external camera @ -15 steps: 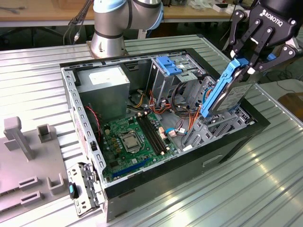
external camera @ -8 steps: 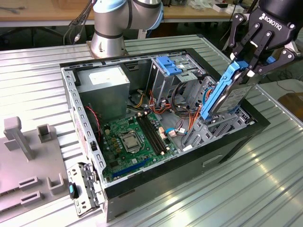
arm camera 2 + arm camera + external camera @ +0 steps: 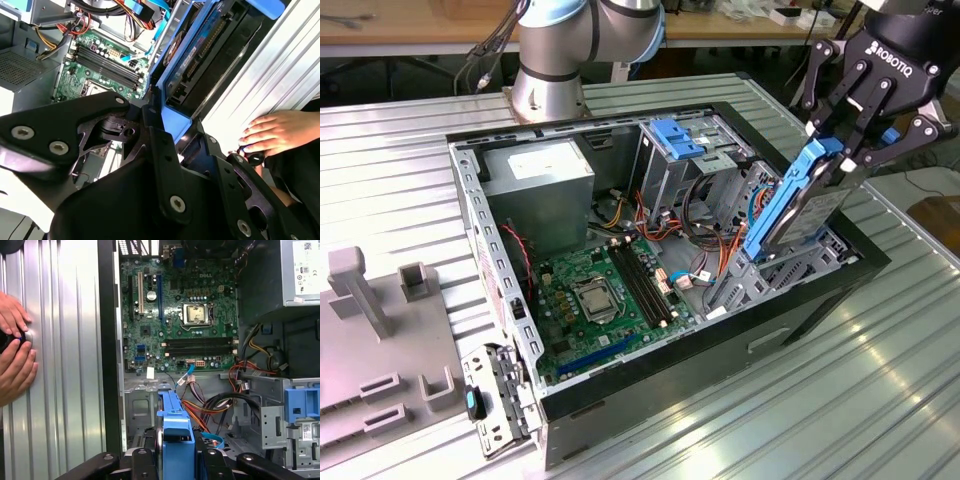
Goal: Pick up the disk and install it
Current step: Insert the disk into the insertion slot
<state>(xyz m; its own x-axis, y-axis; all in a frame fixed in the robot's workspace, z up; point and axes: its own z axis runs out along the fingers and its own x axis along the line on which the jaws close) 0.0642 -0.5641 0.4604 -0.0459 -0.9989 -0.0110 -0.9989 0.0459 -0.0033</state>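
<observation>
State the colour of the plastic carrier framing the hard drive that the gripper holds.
Bright blue; the rectangular plastic carrier shows best in the exterior view.

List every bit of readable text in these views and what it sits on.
White maker's lettering on the gripper, which is shut on the disk: not quoted.
Sticker on the disk: too small to read.
Sticker on the power supply: too small to read.
White markings on the motherboard: "DELL"; the rest too small to read.
</observation>
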